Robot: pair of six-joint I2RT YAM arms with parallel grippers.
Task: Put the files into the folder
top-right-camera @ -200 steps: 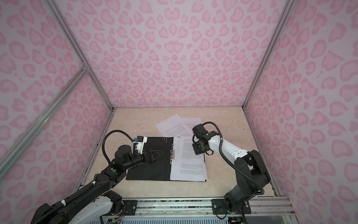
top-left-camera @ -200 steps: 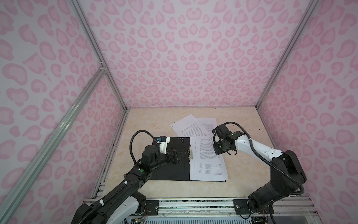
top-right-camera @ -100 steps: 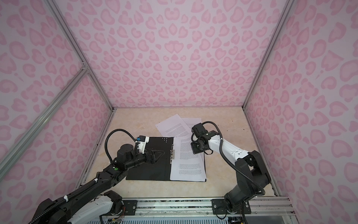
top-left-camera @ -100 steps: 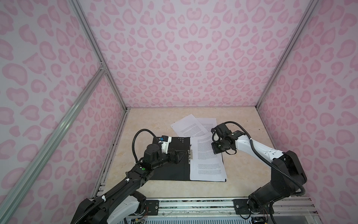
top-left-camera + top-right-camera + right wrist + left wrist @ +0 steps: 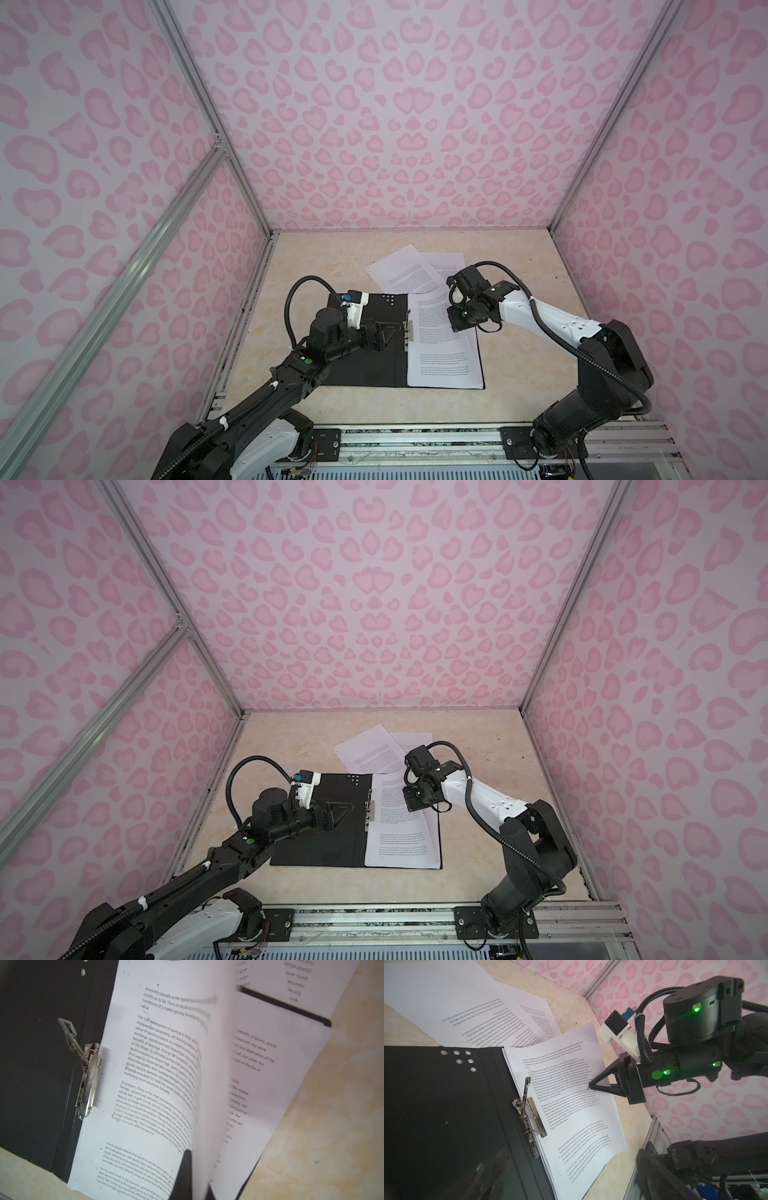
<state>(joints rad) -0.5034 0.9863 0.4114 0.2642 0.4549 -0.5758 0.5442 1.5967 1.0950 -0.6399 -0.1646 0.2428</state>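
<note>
The black folder (image 5: 365,361) (image 5: 324,845) lies open on the table. On its right half lie files (image 5: 440,357) (image 5: 399,845) (image 5: 571,1126) with black text. The metal clip (image 5: 529,1113) (image 5: 89,1080) at the spine has its lever raised. My right gripper (image 5: 453,326) (image 5: 409,804) (image 5: 197,1184) is shut on the outer edge of the top sheet (image 5: 166,1064), which curls up off the sheets below. My left gripper (image 5: 392,330) (image 5: 343,808) (image 5: 571,1178) is open above the folder's bare left half, tips toward the clip, holding nothing.
Two more printed sheets (image 5: 403,270) (image 5: 370,750) lie overlapped on the beige table (image 5: 519,374) just behind the folder. Pink patterned walls close in the left, right and back. A metal rail (image 5: 415,440) runs along the front edge.
My right gripper has moved left toward the spine with the top sheet, whose outer edge has lifted and shifted inward. The left gripper has hardly moved.
</note>
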